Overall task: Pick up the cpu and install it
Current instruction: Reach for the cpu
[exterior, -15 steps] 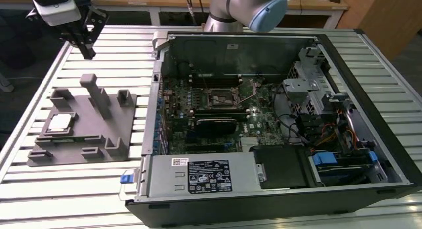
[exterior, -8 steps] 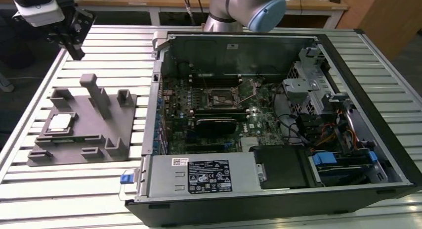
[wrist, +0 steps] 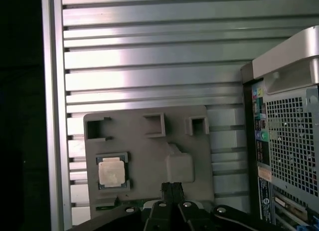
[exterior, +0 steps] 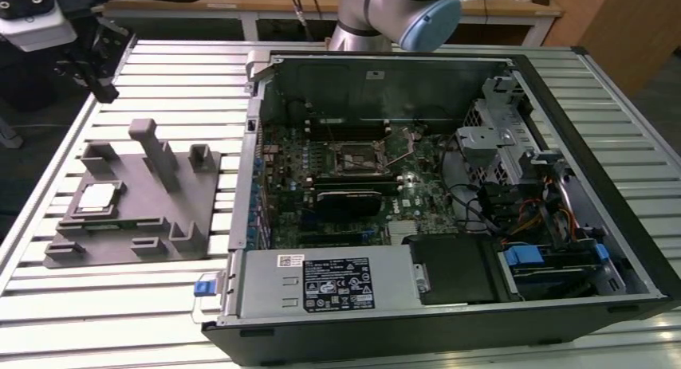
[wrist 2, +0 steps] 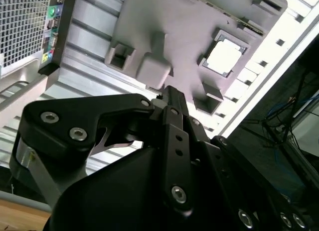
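Gripper point(wrist: 172, 186) body cut off; fingers together, empty. Cpu point(wrist: 110, 172) in tray point(wrist: 139, 161) beneath, apart from tips. Slatted table point(wrist: 149, 66); case point(wrist: 289, 141) beside.

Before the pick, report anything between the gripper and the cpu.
Nothing visible does. The cpu lies uncovered in its pocket on the grey tray; the gripper hangs above the tray; the tray's posts stand beside it, not over it.

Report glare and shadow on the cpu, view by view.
Second wrist view: glare washes the small square silvery cpu nearly white, and the ribbed aluminium table beside it blows out. First wrist view: the cpu is evenly lit, with bright bands across the table. Exterior view: the cpu sits pale and unshadowed on the grey plastic tray.
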Controlling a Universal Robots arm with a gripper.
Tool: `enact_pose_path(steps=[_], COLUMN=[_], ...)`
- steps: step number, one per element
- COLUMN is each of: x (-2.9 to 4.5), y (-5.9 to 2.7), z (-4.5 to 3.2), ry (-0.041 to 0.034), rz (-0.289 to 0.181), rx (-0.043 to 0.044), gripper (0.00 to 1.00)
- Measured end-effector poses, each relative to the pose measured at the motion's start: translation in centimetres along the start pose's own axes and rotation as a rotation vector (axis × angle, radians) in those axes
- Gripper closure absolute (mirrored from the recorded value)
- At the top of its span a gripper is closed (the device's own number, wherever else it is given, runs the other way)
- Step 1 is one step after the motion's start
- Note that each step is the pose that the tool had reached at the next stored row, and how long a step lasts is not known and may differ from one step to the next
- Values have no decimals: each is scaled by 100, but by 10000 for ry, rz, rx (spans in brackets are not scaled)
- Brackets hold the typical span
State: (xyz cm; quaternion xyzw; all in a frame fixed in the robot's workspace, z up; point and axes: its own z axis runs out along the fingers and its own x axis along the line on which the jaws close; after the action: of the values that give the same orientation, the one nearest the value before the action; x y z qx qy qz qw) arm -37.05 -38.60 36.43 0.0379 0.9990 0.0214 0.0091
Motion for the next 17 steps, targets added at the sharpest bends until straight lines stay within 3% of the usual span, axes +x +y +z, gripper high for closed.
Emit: enact_pose_path(steps=[10,17], x=[430,602], y=[-47,-61], z=[10,17], ry=[6,20], rz=[1,1], rx=[1,3], gripper=[89,89])
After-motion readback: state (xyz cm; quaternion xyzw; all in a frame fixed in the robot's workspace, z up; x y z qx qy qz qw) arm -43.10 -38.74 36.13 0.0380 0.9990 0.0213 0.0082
